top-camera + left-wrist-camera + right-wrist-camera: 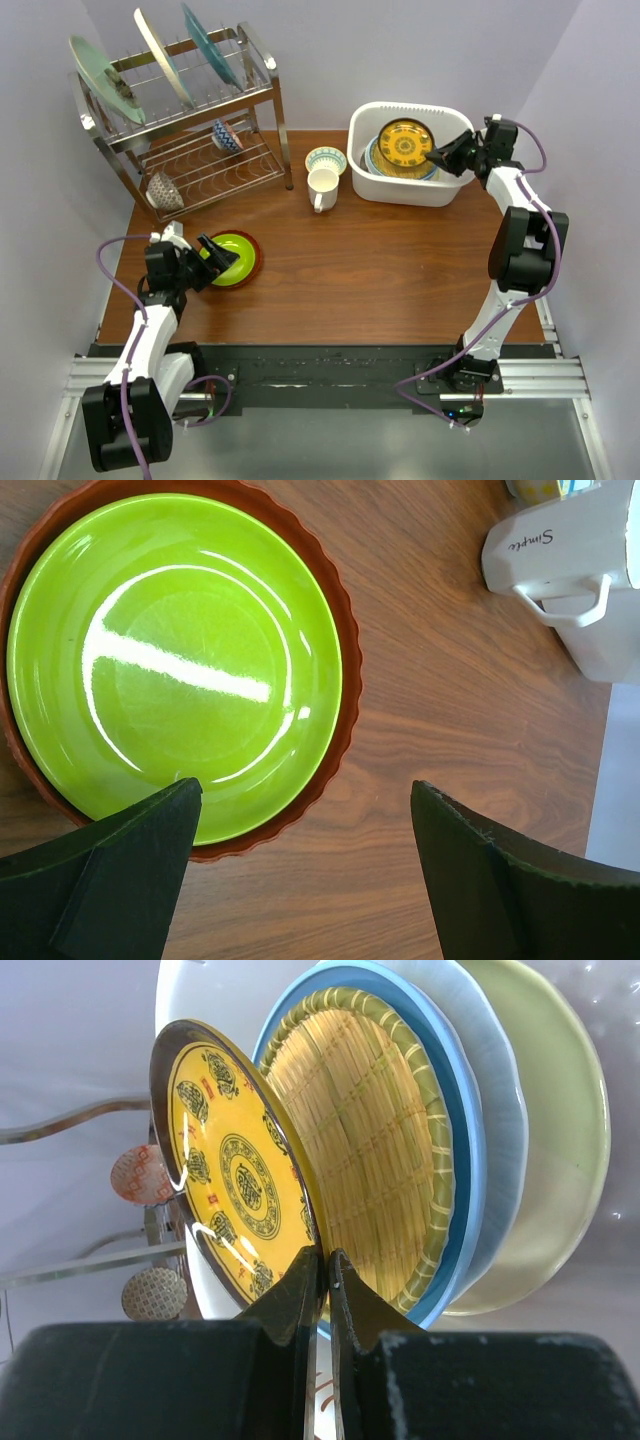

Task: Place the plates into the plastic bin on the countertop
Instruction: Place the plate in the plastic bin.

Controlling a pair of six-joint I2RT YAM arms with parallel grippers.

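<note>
1. Top view: the right claw [452,155] is pinching the right rim of the yellow patterned plate [405,148]. The plate is hanging tilted over the white bin [372,120] at the far right of the counter [400,280], above plates already lying inside. At the near left, the left claw [215,258] is hovering over the lime green plate [238,250], which is sitting on the red-orange plate [256,265]. A wire rack [200,150] is standing far left, and pale walls are closing the counter in on three sides.

2. Left wrist view: the left claw [305,800] is standing wide apart and empty, its fingers [130,870] poised past the edge of the lime green plate [180,660]. The glaze is glaring, so the plate is probably slick, stiff and breakable. The rim looks like the only hold, and the fluted red-orange plate [345,680] is ringing it closely, leaving little room underneath. A white mug [570,570] is standing well apart on smooth wood grain.

3. Right wrist view: the right claw [325,1260] is clamping the thin edge of the yellow patterned plate [225,1170]. Such a narrow pinch is likely letting the plate pivot. A woven plate [360,1160] and a blue-rimmed plate [470,1160] are lying just beyond it, so it is calling for a gentle landing.
</note>
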